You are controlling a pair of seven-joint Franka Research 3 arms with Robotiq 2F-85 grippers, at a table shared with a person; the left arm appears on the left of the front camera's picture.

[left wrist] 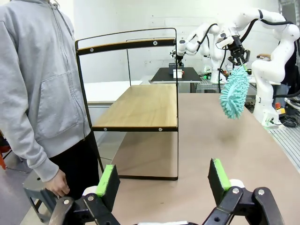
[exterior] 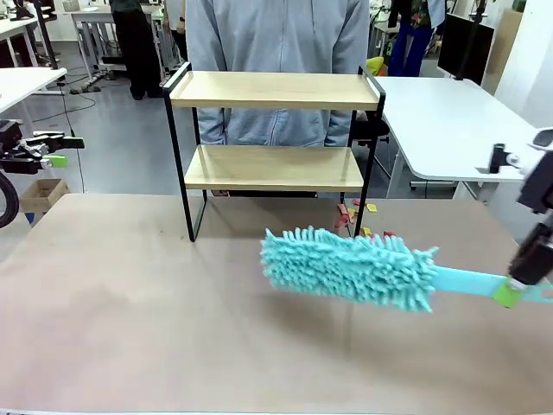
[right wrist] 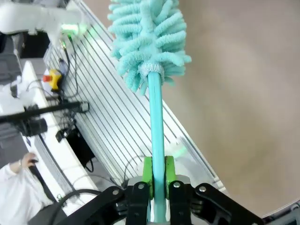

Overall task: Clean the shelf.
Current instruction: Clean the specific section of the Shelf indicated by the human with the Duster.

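Teal duster (exterior: 350, 267) in right hand (right wrist: 158, 176), unlabelled

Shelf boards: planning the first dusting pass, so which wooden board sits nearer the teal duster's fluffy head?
The lower light wooden board; the teal microfibre duster hangs below it, the top board higher.

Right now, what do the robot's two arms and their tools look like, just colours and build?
Both arms are glossy white with rounded joints; the right arm has a black cable running along it. Each ends in a black two-finger tool with bright green pads: the left tool shows bolted black linkage bars, and the right tool has the same black links and green pads.
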